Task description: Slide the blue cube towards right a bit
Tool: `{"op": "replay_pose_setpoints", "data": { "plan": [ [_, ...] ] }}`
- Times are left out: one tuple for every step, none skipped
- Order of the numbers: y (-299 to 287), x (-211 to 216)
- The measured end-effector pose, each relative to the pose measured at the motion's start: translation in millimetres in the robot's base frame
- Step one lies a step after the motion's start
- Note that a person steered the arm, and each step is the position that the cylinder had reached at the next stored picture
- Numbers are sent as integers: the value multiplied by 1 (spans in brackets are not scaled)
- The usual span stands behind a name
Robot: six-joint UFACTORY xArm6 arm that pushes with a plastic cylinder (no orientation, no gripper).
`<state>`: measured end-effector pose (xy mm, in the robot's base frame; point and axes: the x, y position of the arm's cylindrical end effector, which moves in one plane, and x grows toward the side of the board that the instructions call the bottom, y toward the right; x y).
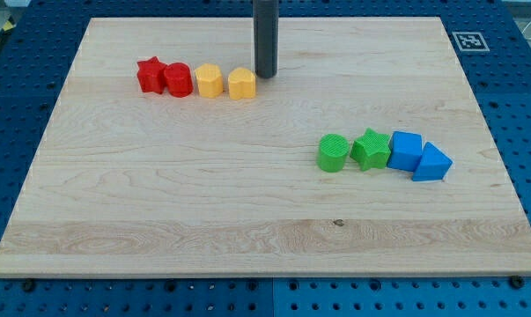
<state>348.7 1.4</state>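
The blue cube (pixel 406 150) sits at the view's right on the wooden board (pixel 247 211), between a green star block (pixel 370 149) on its left and a blue triangular block (pixel 431 164) on its lower right, touching both. My tip (pixel 265 75) stands near the view's top middle, just right of a yellow block (pixel 241 84). It is far up and left of the blue cube.
A row lies at the upper left: a red star block (pixel 150 74), a red cylinder (pixel 178 80), a yellow hexagonal block (pixel 210 80) and the yellow block by my tip. A green cylinder (pixel 333 152) sits left of the green star. A marker tag (pixel 468 40) is at the top right.
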Motion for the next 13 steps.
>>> {"op": "replay_pose_setpoints", "data": {
  "plan": [
    [6,56],
    [2,101],
    [7,115],
    [25,142],
    [52,148],
    [79,140],
    [111,121],
    [121,104],
    [121,128],
    [122,147],
    [133,145],
    [148,145],
    [158,145]
  ]
}}
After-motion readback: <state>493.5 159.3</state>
